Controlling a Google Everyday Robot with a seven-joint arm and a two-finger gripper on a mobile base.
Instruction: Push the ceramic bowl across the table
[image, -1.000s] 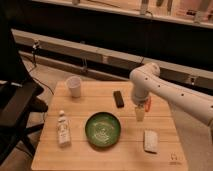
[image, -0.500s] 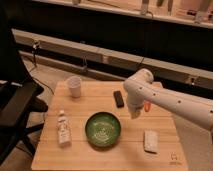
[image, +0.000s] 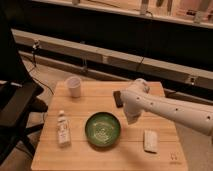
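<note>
The ceramic bowl (image: 102, 129) sits on the tabletop (image: 95, 159) a little toward the near edge and about midway between the left and right edges. The end effector (image: 132, 119) hangs just beside the bowl's right rim, at the end of the white arm (image: 170, 110) that reaches in from the right edge; it does not touch the rim. A push from this side would likely drive the bowl leftward, where the small bottle (image: 63, 130) stands near the left edge, so the bowl may knock it over or off. The white cup (image: 74, 85) at the far left corner looks safer. A contact high on the rim could tip the bowl instead of sliding it. The arm may also brush the dark flat object (image: 118, 98) behind it or the white packet (image: 150, 140) toward the near right corner.
</note>
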